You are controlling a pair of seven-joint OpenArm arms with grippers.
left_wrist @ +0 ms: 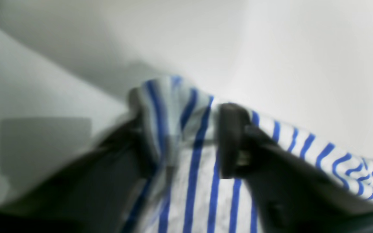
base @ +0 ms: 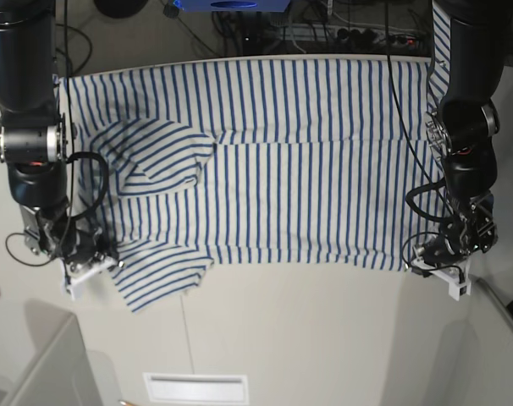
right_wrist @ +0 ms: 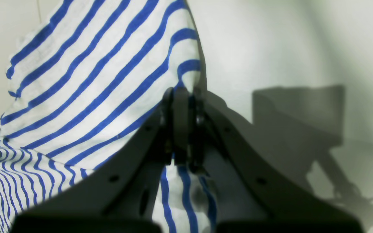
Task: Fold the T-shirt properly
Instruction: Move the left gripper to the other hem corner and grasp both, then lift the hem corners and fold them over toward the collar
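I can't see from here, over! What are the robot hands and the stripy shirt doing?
Right gripper shut on T-shirt edge. Left gripper around cloth, grip unclear. T-shirt spread flat on table. Nothing in the way.

Even overhead light, hard arm shadows on the table (right_wrist: 270, 48), heavily blurred left wrist view with soft dark fingers (left_wrist: 233, 139).

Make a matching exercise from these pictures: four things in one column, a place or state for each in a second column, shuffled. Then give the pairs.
Things:
1. T-shirt
2. left gripper
3. right gripper
4. table

Places or states:
A. pinched tight on a fold of striped cloth
B. spread flat, one sleeve folded inward
C. pale bare surface at the near side
D. jaws apart with striped cloth between them

Pairs: 1-B, 2-D, 3-A, 4-C
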